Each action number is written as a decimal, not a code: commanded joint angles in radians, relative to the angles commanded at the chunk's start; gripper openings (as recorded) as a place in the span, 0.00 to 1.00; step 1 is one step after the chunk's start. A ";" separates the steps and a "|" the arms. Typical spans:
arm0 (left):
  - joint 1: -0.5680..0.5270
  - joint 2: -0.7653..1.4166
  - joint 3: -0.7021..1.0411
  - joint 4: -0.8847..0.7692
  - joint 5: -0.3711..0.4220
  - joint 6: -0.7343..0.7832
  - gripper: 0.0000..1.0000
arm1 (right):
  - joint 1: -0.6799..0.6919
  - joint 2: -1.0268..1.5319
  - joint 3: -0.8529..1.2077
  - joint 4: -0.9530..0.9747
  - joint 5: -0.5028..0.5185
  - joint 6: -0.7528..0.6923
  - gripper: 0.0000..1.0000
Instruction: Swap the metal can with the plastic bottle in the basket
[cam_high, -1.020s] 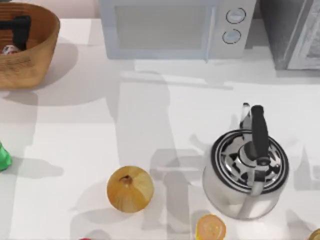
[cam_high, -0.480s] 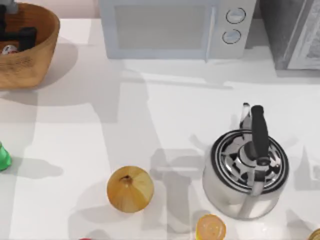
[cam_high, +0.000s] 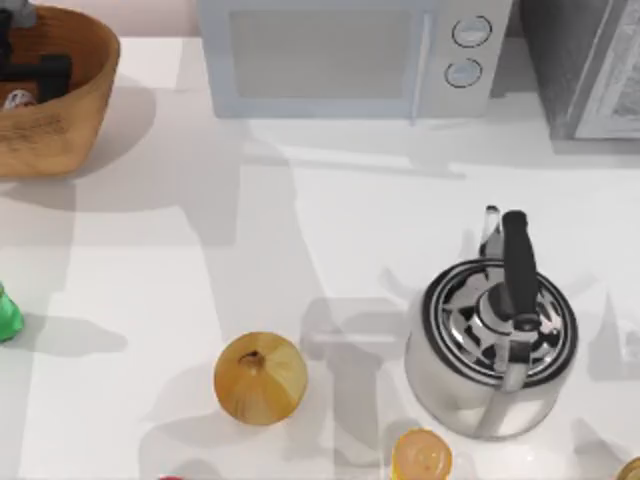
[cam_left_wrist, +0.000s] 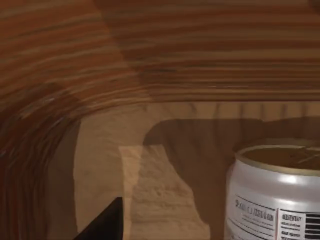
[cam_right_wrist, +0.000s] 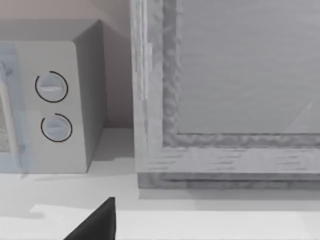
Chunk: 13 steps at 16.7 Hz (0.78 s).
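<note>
The plastic bottle (cam_high: 6, 318) stands at the table's left edge. Farther back, the left gripper (cam_high: 30, 72) reaches into the basket (cam_high: 70, 115) beside the metal can (cam_left_wrist: 272, 192); its finger spread cannot be told.

My left claw (cam_high: 22, 72) reaches down at the table's far left corner.

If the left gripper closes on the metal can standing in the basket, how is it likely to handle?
The metal can stands upright on the basket floor, so a side nudge could tip it and its round body would probably roll. Its smooth silver wall looks slippery but stiff. It is small, so probably light. The left gripper is inside the basket beside it.
</note>
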 joint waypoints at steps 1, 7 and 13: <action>0.000 0.000 0.000 0.000 0.000 0.000 0.77 | 0.000 0.000 0.000 0.000 0.000 0.000 1.00; 0.000 0.000 0.000 0.000 0.000 0.000 0.32 | 0.000 0.000 0.000 0.000 0.000 0.000 1.00; 0.000 0.000 0.000 0.000 0.000 0.000 0.00 | 0.000 0.000 0.000 0.000 0.000 0.000 1.00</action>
